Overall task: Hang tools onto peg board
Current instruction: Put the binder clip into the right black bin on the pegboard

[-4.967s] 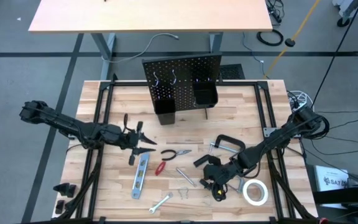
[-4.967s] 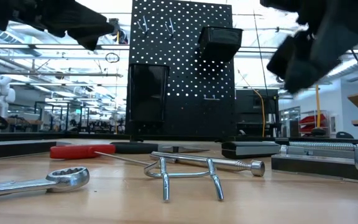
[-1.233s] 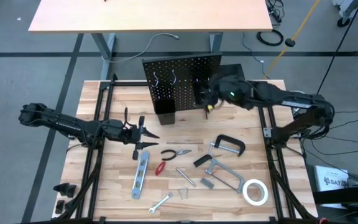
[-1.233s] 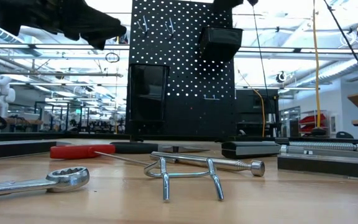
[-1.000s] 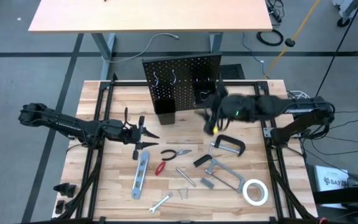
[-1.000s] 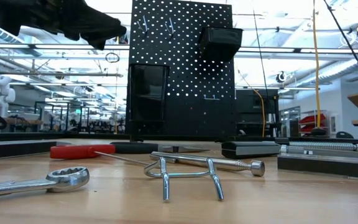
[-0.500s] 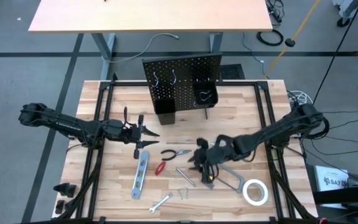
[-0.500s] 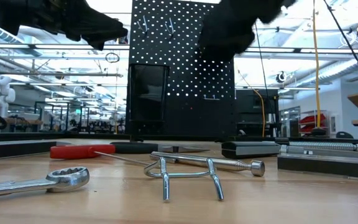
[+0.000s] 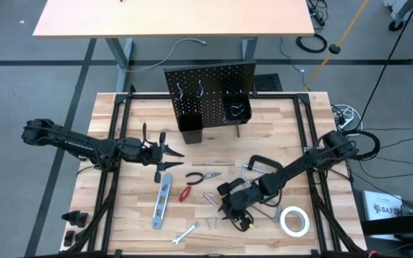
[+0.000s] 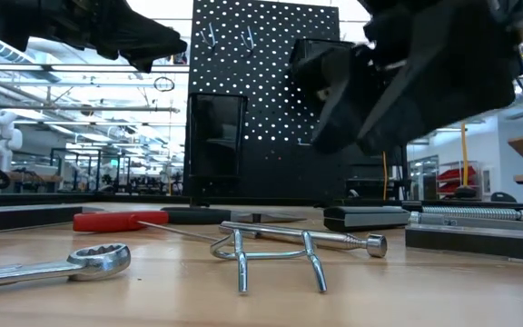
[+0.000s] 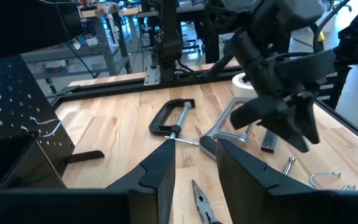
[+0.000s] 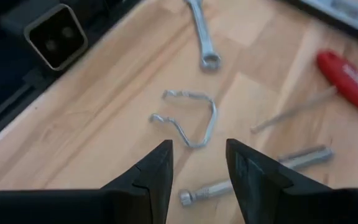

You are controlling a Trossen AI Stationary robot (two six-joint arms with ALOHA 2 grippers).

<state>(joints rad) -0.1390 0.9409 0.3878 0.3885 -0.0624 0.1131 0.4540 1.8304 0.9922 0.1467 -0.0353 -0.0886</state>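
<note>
The peg board (image 9: 210,93) stands upright at the table's far middle, with two black bins on its front. The tools lie flat on the table: level (image 9: 162,203), pliers (image 9: 203,175), red-handled screwdriver (image 9: 185,193), C-clamp (image 9: 260,166), wrench (image 9: 185,233), tape roll (image 9: 293,221). My right arm partly covers the hacksaw (image 11: 229,124). My right gripper (image 9: 228,209) hangs open and slanted down just above a bent silver hook (image 12: 188,121), touching nothing. My left gripper (image 9: 169,159) waits open above the table's left middle, pointing at the pliers.
A silver rod (image 12: 260,180) lies beside the hook and the screwdriver. Black rails (image 9: 117,143) run along the table's left and right sides. A bent silver wire piece (image 9: 236,110) shows in the board's right bin. Bare wood lies before the board (image 9: 214,147).
My right gripper has swung away from the peg board's right bin. It went down and toward the table's near edge, tipping from level to slanted down. It now hangs low over the tools in the near middle. Its fingers stay open.
</note>
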